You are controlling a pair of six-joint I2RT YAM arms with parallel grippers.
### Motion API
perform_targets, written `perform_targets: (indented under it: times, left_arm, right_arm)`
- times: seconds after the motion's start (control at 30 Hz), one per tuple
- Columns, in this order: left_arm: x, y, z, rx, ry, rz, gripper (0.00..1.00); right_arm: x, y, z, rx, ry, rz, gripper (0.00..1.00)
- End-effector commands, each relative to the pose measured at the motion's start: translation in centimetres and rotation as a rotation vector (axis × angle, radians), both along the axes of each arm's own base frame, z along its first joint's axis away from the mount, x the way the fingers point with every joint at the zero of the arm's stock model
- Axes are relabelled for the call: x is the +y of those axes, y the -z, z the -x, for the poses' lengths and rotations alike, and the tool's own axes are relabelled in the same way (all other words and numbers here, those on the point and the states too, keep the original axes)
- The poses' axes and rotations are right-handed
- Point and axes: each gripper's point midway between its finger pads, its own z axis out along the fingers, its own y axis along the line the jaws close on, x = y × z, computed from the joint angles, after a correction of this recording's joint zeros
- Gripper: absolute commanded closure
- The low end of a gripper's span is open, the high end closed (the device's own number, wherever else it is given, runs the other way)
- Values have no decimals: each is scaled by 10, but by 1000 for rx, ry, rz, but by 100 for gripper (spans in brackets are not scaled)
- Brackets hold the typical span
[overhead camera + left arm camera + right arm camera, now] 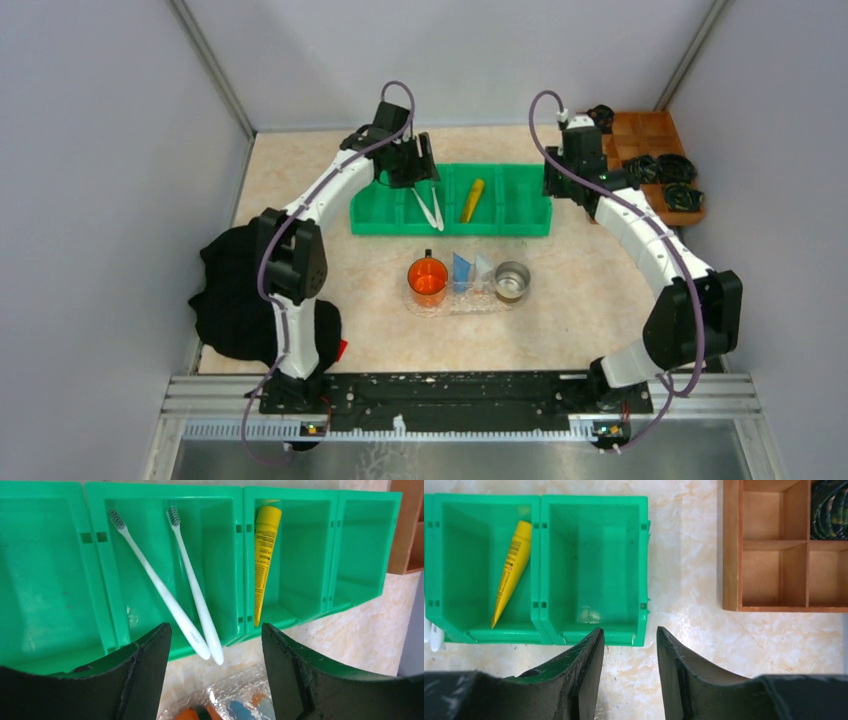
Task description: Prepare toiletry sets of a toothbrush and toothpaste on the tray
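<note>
Nearest the arm bases, I see the shallow clear plastic tray (465,308) holding an orange translucent cup (428,277), a blue wedge-shaped toothpaste tube (461,270), a white one (483,268) and a small metal cup (512,281); no brush is on it yet. Beyond, my left gripper (215,630) hovers wide open and empty over the green compartmented plastic bin (380,222). Below it, two thin white toothbrushes (160,587) lean in the second compartment, their handle ends touching. I judge a brush pick is next: close across one handle higher up, where they spread apart. My right gripper (630,635) is parted, holding nothing. Print on the yellow toothpaste tube (263,560) is too small to read. Farthest sits the brown wooden box (731,555).
</note>
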Motion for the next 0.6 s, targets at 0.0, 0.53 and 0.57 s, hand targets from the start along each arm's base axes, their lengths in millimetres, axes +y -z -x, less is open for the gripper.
perform_targets:
  times: [0.0, 0.53, 0.57]
  left_arm:
    - [-19, 14, 5, 83, 21, 11, 28]
    - [-27, 69, 2, 187, -3, -61, 35]
    - [-27, 72, 1, 189, -4, -68, 35]
  right_arm:
    - [11, -9, 3, -33, -28, -45, 58]
    - [14, 14, 7, -6, -41, -52, 59]
    - [14, 14, 7, -6, -39, -51, 59]
